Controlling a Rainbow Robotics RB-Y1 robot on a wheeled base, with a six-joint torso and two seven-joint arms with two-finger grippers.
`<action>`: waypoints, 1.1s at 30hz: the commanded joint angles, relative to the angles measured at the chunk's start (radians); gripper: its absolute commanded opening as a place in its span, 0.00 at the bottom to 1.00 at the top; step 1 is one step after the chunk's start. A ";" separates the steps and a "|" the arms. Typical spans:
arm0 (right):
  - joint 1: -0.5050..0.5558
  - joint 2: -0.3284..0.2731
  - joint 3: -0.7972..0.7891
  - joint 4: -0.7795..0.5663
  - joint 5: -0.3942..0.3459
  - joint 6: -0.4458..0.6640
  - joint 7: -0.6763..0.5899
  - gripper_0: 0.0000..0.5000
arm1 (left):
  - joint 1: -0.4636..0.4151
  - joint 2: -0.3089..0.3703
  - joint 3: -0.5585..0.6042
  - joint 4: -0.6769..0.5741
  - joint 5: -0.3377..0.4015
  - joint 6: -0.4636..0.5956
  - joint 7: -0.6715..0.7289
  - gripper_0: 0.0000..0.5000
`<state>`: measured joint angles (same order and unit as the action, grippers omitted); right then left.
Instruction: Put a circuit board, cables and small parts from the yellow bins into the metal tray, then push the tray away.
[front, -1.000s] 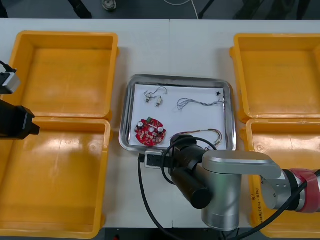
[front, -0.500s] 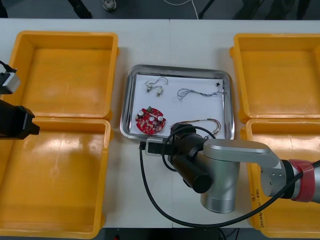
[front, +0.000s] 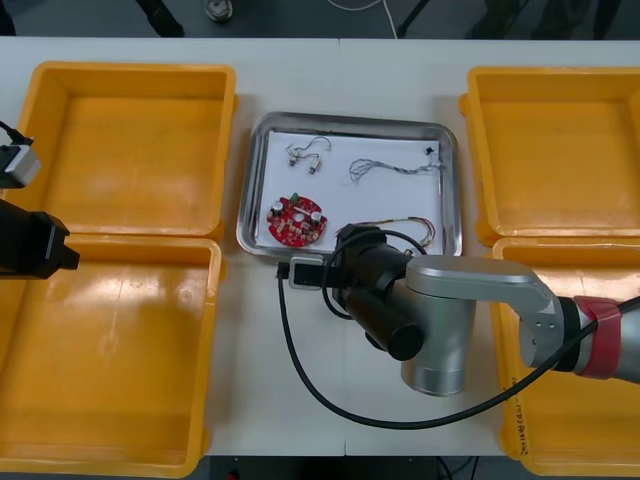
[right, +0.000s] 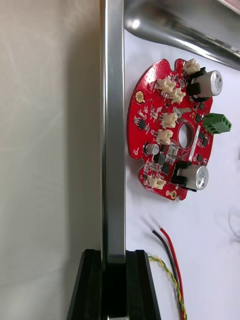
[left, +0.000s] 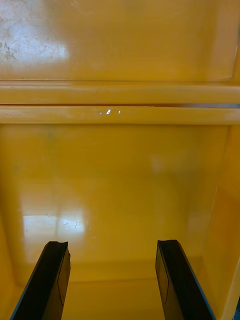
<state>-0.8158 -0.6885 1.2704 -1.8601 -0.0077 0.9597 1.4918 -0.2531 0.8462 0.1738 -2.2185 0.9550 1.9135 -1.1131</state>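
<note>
The metal tray (front: 251, 195) lies at the table's middle, white inside. It holds a round red circuit board (front: 296, 221), a blue and white cable (front: 385, 166), a red and yellow cable (front: 405, 226) and small metal parts (front: 307, 156). My right gripper (right: 114, 285) is shut on the tray's near rim (right: 113, 125), with the circuit board (right: 175, 130) and cable ends (right: 170, 255) just inside the rim. In the front view my right arm (front: 420, 310) covers that grip. My left gripper (left: 112, 280) hangs open over a yellow bin (left: 115, 190) at the left.
Two yellow bins (front: 130, 150) (front: 105, 350) stand left of the tray and two more (front: 550, 150) (front: 580, 300) stand right of it, all bare inside. My left arm (front: 30, 245) sits at the left edge. Bare table lies beyond the tray's far rim.
The tray has slid away from me toward the table's far edge, with my right gripper following on its near rim. The left arm has not moved.
</note>
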 joint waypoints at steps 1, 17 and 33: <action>-0.049 -0.020 -0.031 0.027 0.038 -0.078 -0.044 0.00 | 0.014 0.047 0.035 -0.027 0.007 0.006 -0.076 1.00; -0.083 -0.025 -0.049 0.131 0.077 -0.203 -0.042 0.00 | 0.014 0.047 0.035 -0.027 0.007 0.006 -0.076 1.00; -0.114 -0.019 -0.091 0.220 0.077 -0.288 -0.045 0.00 | 0.014 0.047 0.035 -0.027 0.007 0.006 -0.076 1.00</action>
<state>-0.8745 -0.6893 1.2188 -1.6541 0.0585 0.7021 1.4918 -0.2531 0.8462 0.1738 -2.2186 0.9550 1.9135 -1.1131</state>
